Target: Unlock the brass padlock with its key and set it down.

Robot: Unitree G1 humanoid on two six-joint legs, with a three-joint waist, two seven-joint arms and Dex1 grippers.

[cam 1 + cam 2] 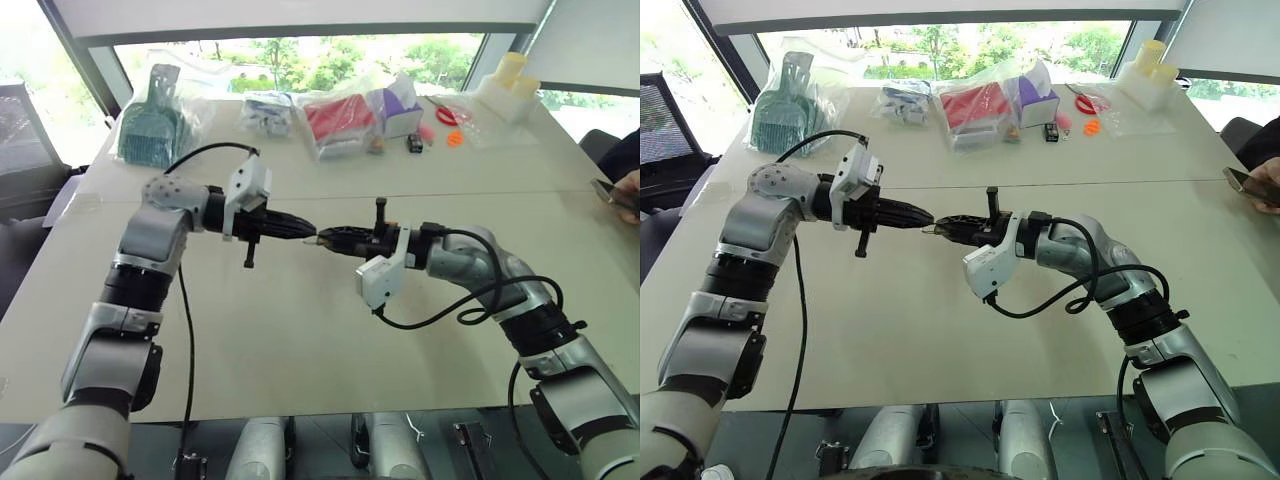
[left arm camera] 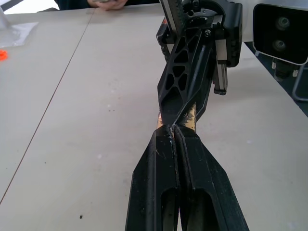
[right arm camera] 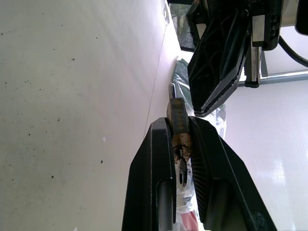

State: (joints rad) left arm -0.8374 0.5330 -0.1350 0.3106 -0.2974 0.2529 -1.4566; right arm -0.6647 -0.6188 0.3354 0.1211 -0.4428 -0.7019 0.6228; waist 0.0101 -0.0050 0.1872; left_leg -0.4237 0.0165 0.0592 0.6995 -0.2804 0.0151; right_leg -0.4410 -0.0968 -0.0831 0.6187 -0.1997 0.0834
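My two grippers meet tip to tip above the middle of the table (image 1: 300,340). The right gripper (image 1: 324,240) is shut on the brass padlock (image 3: 178,119), a small yellowish body pinched between its fingertips with a thin silvery piece sticking out past them. The left gripper (image 1: 306,237) points at it from the opposite side, its fingers (image 2: 163,163) pressed together, their tips right against the padlock (image 2: 191,120). The key is visible; I cannot tell whether the left fingertips pinch it.
Along the table's far side lie bagged items: a green dustpan (image 1: 150,125), a red pack (image 1: 340,118), a purple box (image 1: 400,105), white bottles (image 1: 510,85) and small orange pieces (image 1: 455,138). A person's hand (image 1: 628,190) rests at the right edge.
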